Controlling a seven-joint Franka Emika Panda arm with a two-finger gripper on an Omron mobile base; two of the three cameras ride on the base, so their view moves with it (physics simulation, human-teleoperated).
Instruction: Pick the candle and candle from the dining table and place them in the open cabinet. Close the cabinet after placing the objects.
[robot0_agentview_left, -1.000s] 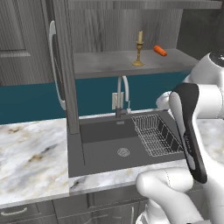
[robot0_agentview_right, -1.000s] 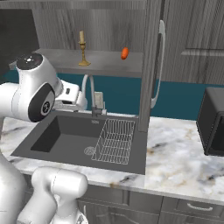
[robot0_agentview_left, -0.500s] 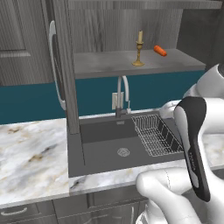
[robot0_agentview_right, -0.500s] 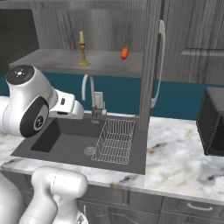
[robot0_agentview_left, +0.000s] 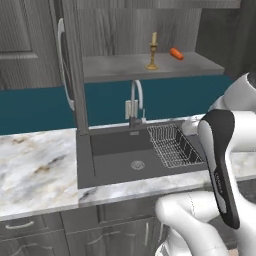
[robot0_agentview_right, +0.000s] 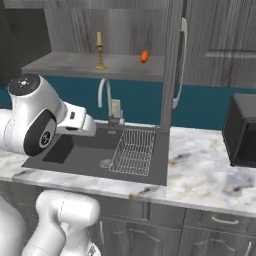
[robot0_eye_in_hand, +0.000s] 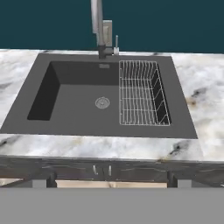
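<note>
The cabinet door (robot0_agentview_left: 67, 75) on the left stands swung out, prob. left that way so the shelf (robot0_agentview_left: 125, 67) stays reachable for the 2nd item. Further right, one candle (robot0_agentview_left: 152, 51) on a brass-gold holder stands upright on that shelf, w/ a small orange-red carrot (robot0_agentview_left: 176, 53) just beside it; so one placement looks done. Below lie the dark sink (robot0_agentview_left: 140, 150) and its wire rack (robot0_eye_in_hand: 142, 94), set in the marble desk (robot0_agentview_left: 35, 170). The tool's tips aren't clearly visible, but it reads as spread wide and empty, pointed down at the sink, well below the candle.
</note>
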